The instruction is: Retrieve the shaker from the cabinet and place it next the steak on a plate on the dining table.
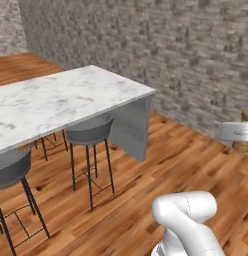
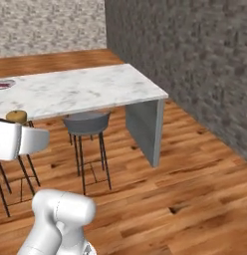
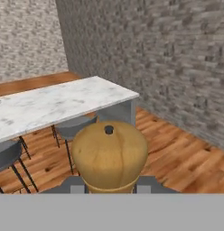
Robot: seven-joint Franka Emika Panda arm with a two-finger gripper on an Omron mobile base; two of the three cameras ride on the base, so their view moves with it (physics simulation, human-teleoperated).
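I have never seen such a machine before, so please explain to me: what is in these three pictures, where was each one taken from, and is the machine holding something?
This is a computer-drawn kitchen with a white robot arm on a base that can drive. Two pictures come from cameras on that base, behind the arm: one on its left, one on its right. The third comes from a camera on the hand itself.

In front stands a long white marble dining table with round grey stools beneath it, on a wooden floor beside a brick wall. In the right base picture, a small grey plate with something reddish on it sits at the table's far left edge.

The gripper is shut on a golden-brown wooden shaker, which looms large in the hand picture. It also shows at the edge of both base pictures, held in the air, not yet over the table.
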